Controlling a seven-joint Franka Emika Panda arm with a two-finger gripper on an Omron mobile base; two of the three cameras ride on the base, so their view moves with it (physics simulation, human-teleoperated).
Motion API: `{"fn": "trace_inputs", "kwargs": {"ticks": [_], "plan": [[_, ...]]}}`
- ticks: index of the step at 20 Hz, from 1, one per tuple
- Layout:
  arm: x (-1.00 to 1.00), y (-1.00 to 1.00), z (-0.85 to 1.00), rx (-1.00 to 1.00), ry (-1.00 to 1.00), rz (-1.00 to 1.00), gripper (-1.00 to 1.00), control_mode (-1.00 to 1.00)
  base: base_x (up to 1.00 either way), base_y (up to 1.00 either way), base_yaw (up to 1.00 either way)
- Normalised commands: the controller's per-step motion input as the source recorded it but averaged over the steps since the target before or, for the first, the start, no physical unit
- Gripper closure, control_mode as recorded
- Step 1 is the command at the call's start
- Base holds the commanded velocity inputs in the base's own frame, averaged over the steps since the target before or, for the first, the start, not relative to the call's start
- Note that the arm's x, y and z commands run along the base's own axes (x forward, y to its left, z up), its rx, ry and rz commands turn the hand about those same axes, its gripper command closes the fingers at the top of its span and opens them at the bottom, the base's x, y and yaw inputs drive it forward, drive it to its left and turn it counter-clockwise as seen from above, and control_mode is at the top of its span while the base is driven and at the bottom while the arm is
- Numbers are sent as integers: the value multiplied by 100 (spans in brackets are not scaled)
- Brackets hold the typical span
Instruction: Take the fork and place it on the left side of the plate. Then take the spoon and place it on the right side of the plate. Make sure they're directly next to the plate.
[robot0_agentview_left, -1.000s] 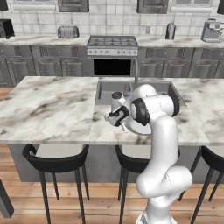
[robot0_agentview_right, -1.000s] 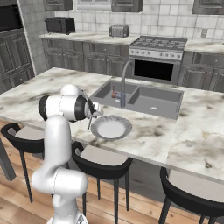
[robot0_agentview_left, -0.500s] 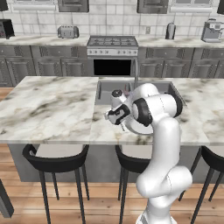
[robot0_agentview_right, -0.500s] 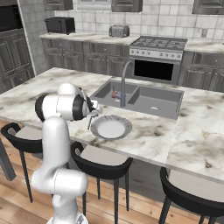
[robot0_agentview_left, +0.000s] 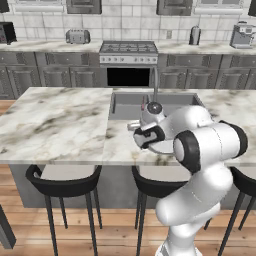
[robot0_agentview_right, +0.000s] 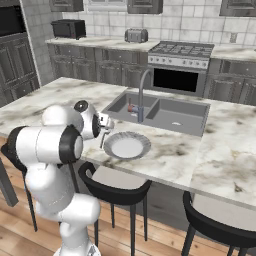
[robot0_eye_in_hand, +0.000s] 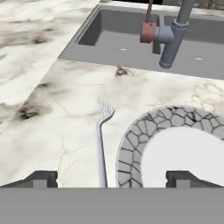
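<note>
Your fork (robot0_eye_in_hand: 101, 144) lies on the bench (robot0_eye_in_hand: 52, 118) just left of the plate (robot0_eye_in_hand: 175, 144), apparently placed. The pincer (robot0_eye_in_hand: 111, 179) is spread, holding nothing (spoon not in view).

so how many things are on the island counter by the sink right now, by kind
fork: 1, lying flat on the marble beside the plate's rim
plate: 1, bare, with a crackle-patterned rim
spoon: 0 that I can make out on the island
total: 2
</note>
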Motion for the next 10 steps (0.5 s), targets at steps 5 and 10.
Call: {"fn": "trace_inputs", "kwargs": {"ticks": [5,10], "plan": [[-100,-36,64,17,-10,0,-100,-100,0,0,0],[-100,-30,50,10,0,0,-100,-100,0,0,0]]}}
